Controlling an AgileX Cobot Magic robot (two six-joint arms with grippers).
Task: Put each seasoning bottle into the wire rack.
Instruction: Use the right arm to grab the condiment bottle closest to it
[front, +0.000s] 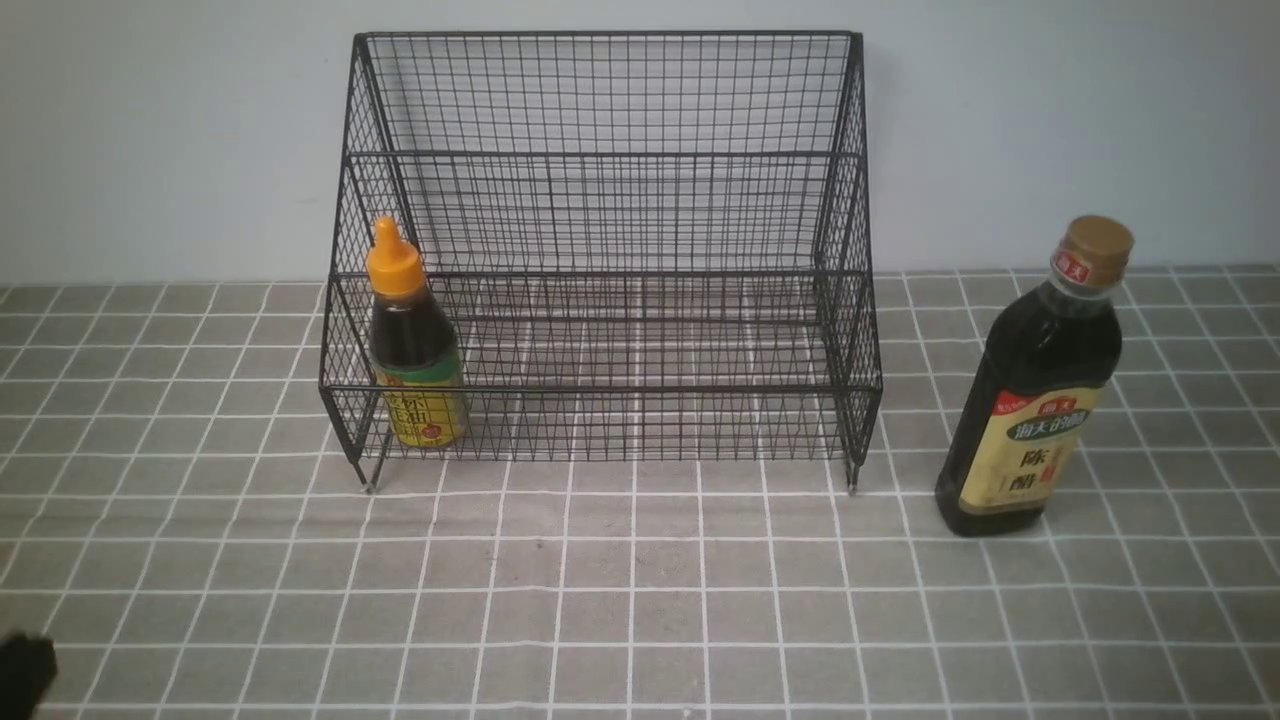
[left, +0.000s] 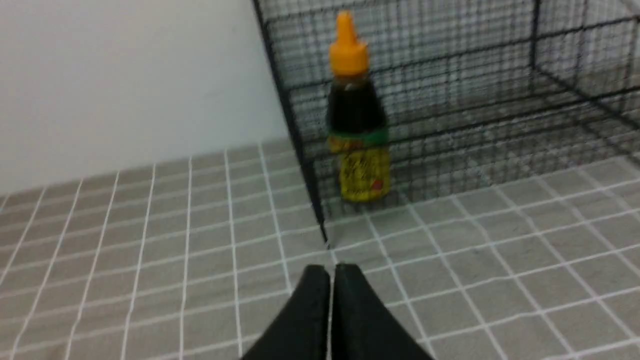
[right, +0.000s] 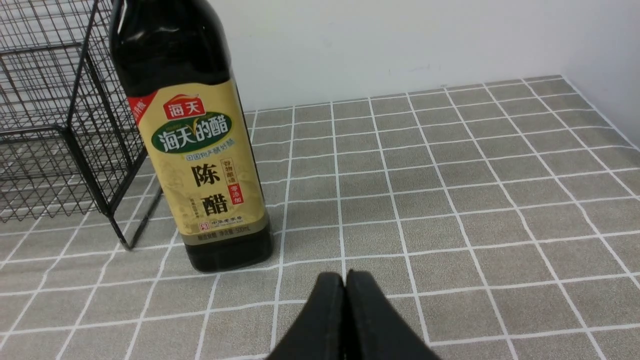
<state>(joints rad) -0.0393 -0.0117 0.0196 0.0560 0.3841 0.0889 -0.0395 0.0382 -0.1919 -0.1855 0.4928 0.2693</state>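
The black wire rack (front: 610, 200) stands at the back middle of the table. The short bottle (front: 412, 350), with an orange nozzle cap and a yellow-green label, stands upright inside the rack's lowest tier at its left end. It also shows in the left wrist view (left: 357, 125), behind the mesh (left: 450, 75). The tall bottle (front: 1035, 390), with a brown cap and a beige label, stands upright on the table right of the rack. My left gripper (left: 331, 270) is shut and empty, in front of the rack's left leg. My right gripper (right: 345, 277) is shut and empty, just short of the tall bottle (right: 195, 150).
A grey tablecloth (front: 640, 600) with a white grid covers the table. A pale wall stands right behind the rack. A black bit of my left arm (front: 22, 675) shows at the front left corner. The rack's right leg (right: 117, 220) stands close to the tall bottle.
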